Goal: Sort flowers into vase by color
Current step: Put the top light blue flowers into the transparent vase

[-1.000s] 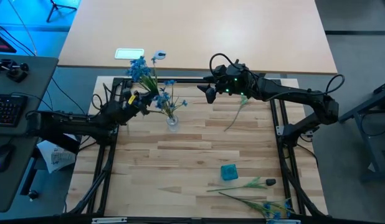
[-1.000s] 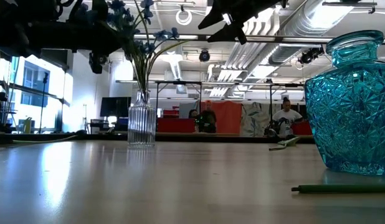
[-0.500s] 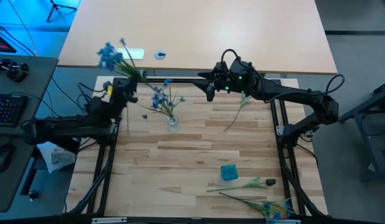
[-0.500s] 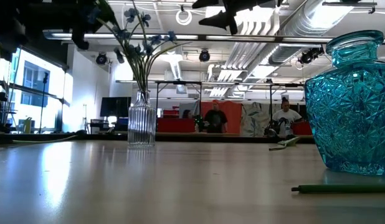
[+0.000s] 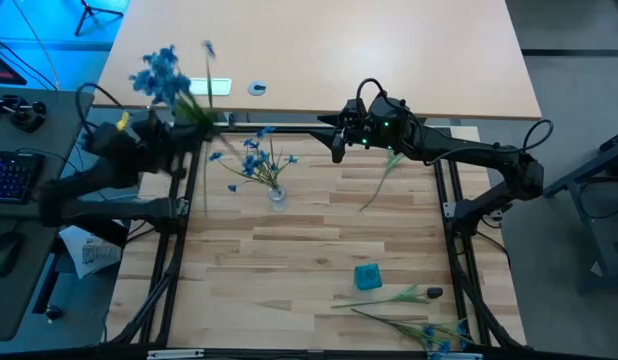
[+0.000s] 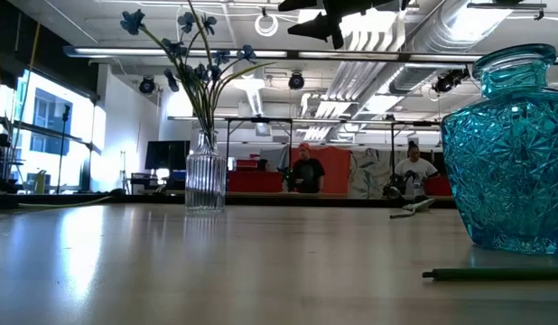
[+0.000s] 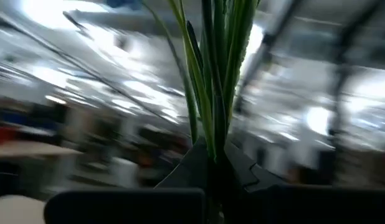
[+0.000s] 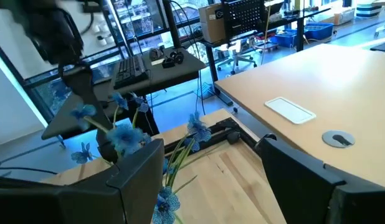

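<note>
Gripping blue flower stems (image 7: pixel 214 74), left end effector (image 5: pixel 174 150)

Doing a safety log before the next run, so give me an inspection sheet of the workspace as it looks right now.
Surface: wooden table, framed by dark rails.
Job's things: clear vase holds blue flowers; blue vase looks empty; loose stems lie near the front edge, one stem near the right arm.
Clutter: nothing seen.
Hands: left hand shut on a blue bunch, raised off the table's left edge; right hand open, raised at the back.
Cables: along both arms.
Surroundings: people far behind; keyboard on the left desk.
</note>
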`<state>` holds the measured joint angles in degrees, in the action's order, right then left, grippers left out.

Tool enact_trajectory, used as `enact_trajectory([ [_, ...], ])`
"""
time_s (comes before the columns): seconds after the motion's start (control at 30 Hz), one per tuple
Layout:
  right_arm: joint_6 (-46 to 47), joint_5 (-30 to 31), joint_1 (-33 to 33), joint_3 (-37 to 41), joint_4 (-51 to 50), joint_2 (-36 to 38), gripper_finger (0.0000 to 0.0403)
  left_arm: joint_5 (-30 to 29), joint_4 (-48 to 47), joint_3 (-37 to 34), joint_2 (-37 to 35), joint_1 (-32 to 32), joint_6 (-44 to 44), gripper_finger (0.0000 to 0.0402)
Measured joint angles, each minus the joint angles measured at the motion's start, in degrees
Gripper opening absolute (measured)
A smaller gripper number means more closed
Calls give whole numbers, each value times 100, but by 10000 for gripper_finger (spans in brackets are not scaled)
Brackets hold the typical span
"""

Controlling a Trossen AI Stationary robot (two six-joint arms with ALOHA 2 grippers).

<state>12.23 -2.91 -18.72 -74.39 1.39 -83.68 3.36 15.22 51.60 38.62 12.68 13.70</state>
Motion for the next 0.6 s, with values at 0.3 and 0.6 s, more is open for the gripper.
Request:
enact_trajectory([
  [0.3,-70,-185,2,0,-7,0,264,-1946,-1626,147,828,-2326,230,0],
  [0.6,-71,-208,0,0,-27,0,264,-4990,-1079,-225,1635,-4115,397,0],
])
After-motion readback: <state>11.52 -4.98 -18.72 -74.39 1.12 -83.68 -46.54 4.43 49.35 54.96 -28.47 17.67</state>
